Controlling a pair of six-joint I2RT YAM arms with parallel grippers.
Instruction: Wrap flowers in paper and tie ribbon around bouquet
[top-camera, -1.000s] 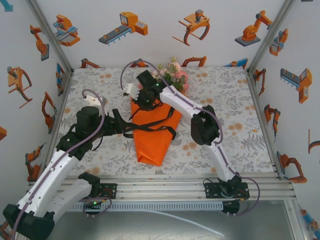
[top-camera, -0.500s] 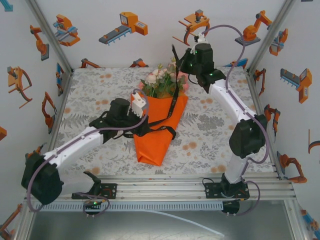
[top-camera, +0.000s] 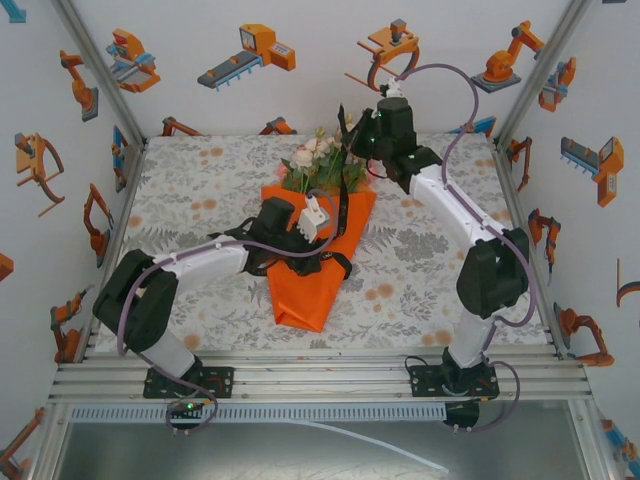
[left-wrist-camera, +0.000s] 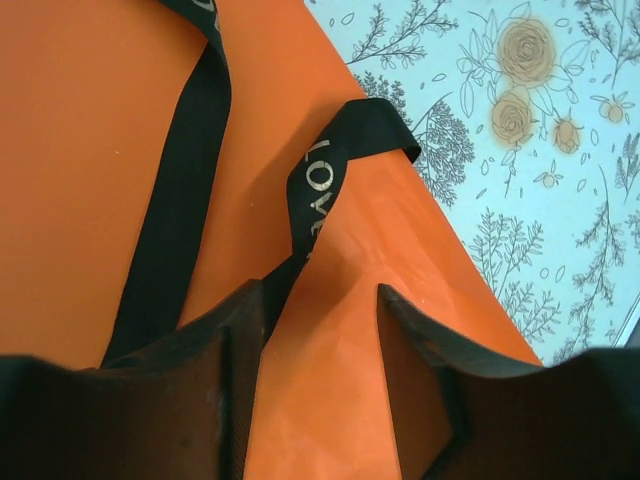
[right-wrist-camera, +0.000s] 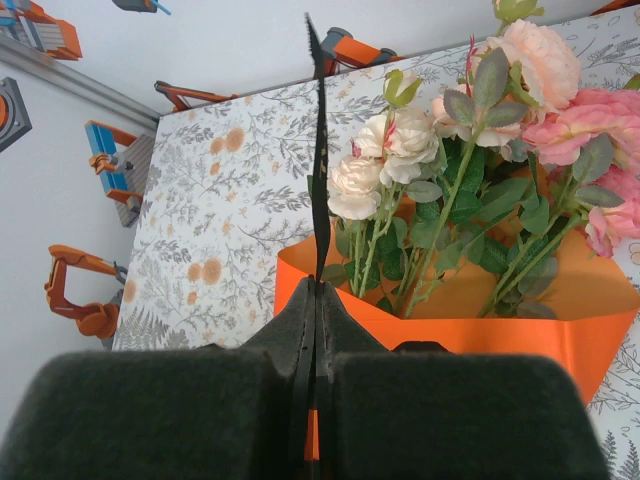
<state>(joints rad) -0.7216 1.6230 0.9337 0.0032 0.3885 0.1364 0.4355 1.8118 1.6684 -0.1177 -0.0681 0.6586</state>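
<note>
The bouquet (top-camera: 308, 290) lies at the table's middle, an orange paper (left-wrist-camera: 90, 150) cone with the flowers (top-camera: 318, 160) at its far rim. The black ribbon (top-camera: 345, 205) crosses the cone and climbs to my right gripper (top-camera: 360, 142). That gripper (right-wrist-camera: 322, 285) is shut on the ribbon (right-wrist-camera: 320, 150), holding it taut above the flowers (right-wrist-camera: 470, 120). My left gripper (top-camera: 318, 245) hovers just above the cone's middle. Its jaws (left-wrist-camera: 322, 290) stand half closed above the paper, with the ribbon (left-wrist-camera: 190, 160) running under the left finger (left-wrist-camera: 235, 380).
The floral tablecloth (top-camera: 440, 250) is bare on both sides of the cone. White walls with orange robot prints (top-camera: 245, 55) close in the back and sides. The metal rail (top-camera: 320, 375) with both arm bases runs along the near edge.
My left arm has swung right over the cone and its jaws have narrowed above the paper. My right gripper lifted the ribbon from the cone's rim to above the flowers, then shifted slightly left.
</note>
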